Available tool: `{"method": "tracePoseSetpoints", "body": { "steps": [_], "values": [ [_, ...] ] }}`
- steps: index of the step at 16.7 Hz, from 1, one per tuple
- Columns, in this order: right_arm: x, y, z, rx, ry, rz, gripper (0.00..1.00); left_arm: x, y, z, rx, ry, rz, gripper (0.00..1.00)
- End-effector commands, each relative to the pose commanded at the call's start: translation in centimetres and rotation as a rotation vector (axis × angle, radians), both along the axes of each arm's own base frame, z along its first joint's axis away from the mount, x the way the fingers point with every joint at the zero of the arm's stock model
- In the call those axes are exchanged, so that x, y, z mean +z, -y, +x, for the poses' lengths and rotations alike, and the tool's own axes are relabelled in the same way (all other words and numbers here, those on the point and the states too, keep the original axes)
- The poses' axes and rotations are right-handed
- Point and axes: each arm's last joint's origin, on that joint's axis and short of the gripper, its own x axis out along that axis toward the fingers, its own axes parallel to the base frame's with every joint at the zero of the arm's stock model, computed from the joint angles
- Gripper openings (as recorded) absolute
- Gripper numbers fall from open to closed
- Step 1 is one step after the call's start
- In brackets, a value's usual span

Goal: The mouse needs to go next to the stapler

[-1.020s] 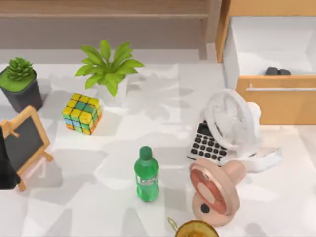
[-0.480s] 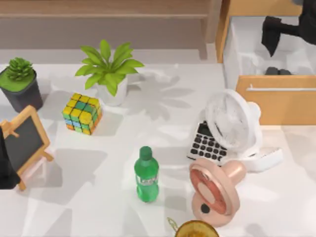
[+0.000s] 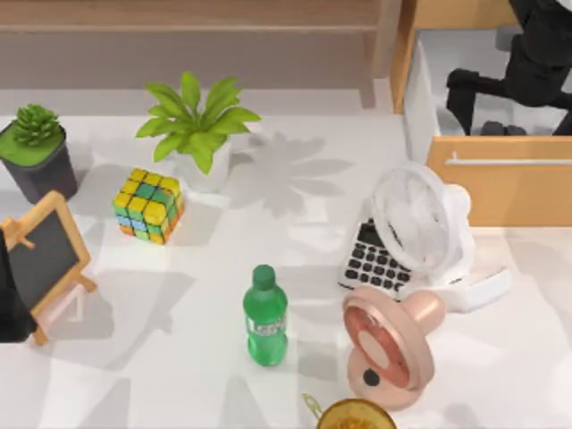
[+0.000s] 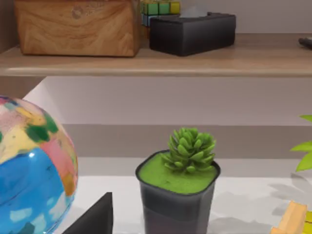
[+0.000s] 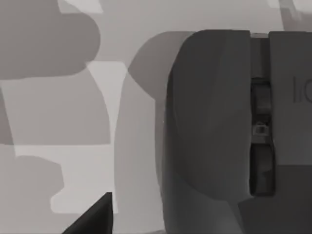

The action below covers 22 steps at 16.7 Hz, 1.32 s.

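Note:
The mouse is a small dark grey object lying in the open wooden drawer at the table's back right. In the right wrist view the mouse is very close, with its scroll wheel facing the camera. My right gripper hangs over the drawer right above the mouse, open, holding nothing. One of its fingertips stands well off to the side. A long white object that looks like the stapler lies beside the white fan. My left gripper is parked at the left edge, open.
White fan, calculator and pink fan crowd the right front. A green bottle stands mid-front, with a colour cube, leafy plant, succulent pot and small easel at left. Drawer walls enclose the mouse.
My right arm has come in from the upper right and dropped over the drawer, closing on the mouse. Nothing on the table has moved.

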Motion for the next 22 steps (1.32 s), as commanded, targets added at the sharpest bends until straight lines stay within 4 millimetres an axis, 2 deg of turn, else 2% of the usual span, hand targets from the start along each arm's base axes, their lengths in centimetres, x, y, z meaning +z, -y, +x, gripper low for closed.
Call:
{"method": "tracePoseSetpoints", "body": {
  "steps": [9,22],
  "values": [
    [-0.2,0.2,-0.1,-0.002,0.001,0.0,1.0,0.0,0.0,0.0,0.0,0.0,0.0,1.0],
    [-1.5,0.1,0.0,-0.001,0.007,-0.002,1.0,0.0,0.0,0.0,0.0,0.0,0.0,1.0]
  ]
}}
